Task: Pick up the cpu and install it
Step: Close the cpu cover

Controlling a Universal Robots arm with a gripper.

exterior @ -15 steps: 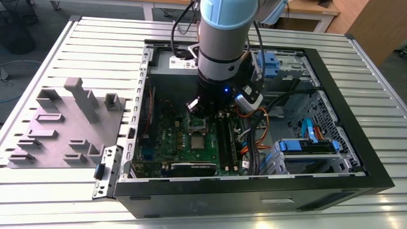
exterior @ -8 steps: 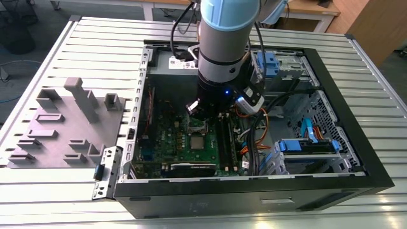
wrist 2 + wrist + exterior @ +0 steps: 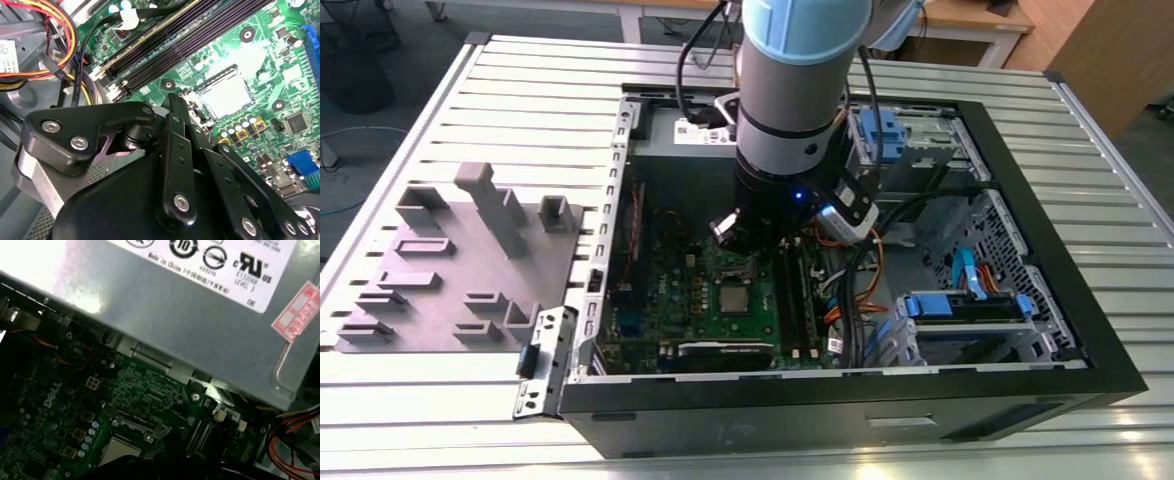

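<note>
Pale silvery metal marks the small flat square cpu point(image 3: 226, 91), seen seated in the socket of the green motherboard point(image 3: 280, 60) just ahead of the black gripper point(image 3: 175, 102), whose fingers are shut on nothing, so seating is judged done.

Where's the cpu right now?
The cpu lies in its socket on the green motherboard, beside the black memory slots, just beyond the gripper in the second wrist view.

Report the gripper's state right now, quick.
Gripper: shut on nothing; it hangs over the motherboard, with the cpu lying in its socket below.
</note>
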